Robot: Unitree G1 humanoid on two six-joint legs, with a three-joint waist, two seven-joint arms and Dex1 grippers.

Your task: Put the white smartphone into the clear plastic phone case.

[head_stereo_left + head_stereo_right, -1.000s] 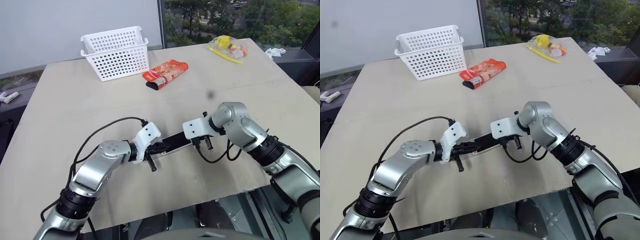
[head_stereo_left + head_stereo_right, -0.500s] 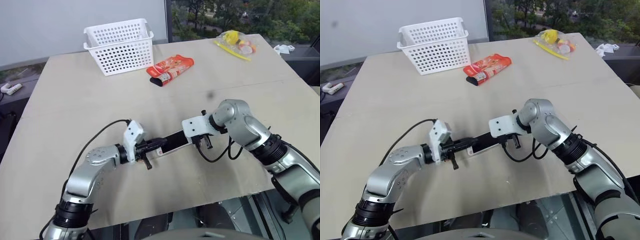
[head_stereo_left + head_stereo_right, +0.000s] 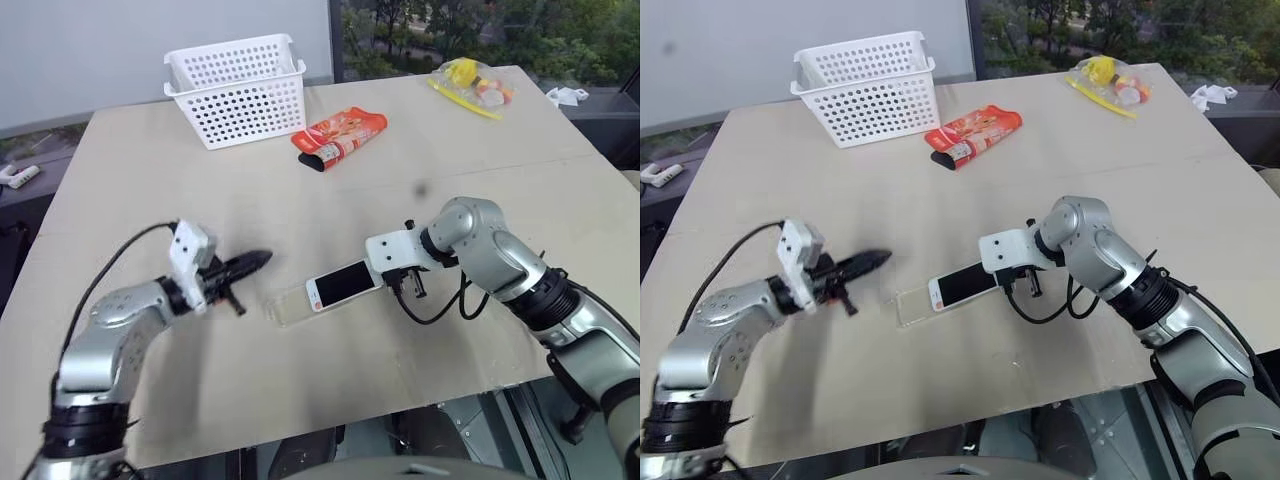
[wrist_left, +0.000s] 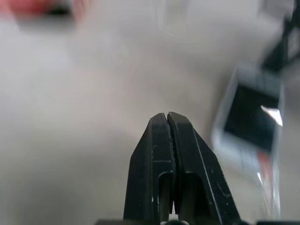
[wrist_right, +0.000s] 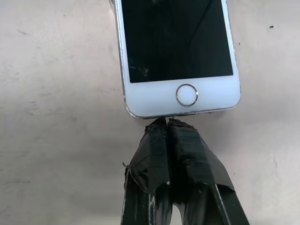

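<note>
The white smartphone (image 3: 340, 285) lies screen up near the table's front middle. Its left end rests over the clear plastic phone case (image 3: 288, 307), which sticks out past that end toward my left arm. My right gripper (image 5: 167, 123) is shut, its taped tips pressed against the phone's (image 5: 176, 42) home-button edge. My left gripper (image 3: 262, 258) is shut and empty, hanging over bare table just off the case's left end and pointing right, past the back of it. In the left wrist view the phone (image 4: 253, 117) shows blurred, beyond the shut fingers (image 4: 168, 140).
A white perforated basket (image 3: 240, 90) stands at the back left. A red snack pouch (image 3: 338, 140) lies beside it, and a clear bag of yellow items (image 3: 468, 85) at the back right. The table's front edge (image 3: 350, 420) runs well below the phone.
My left gripper has pulled away to the left from the phone and case, leaving the case's end uncovered. The right gripper has stayed at the phone's end.
</note>
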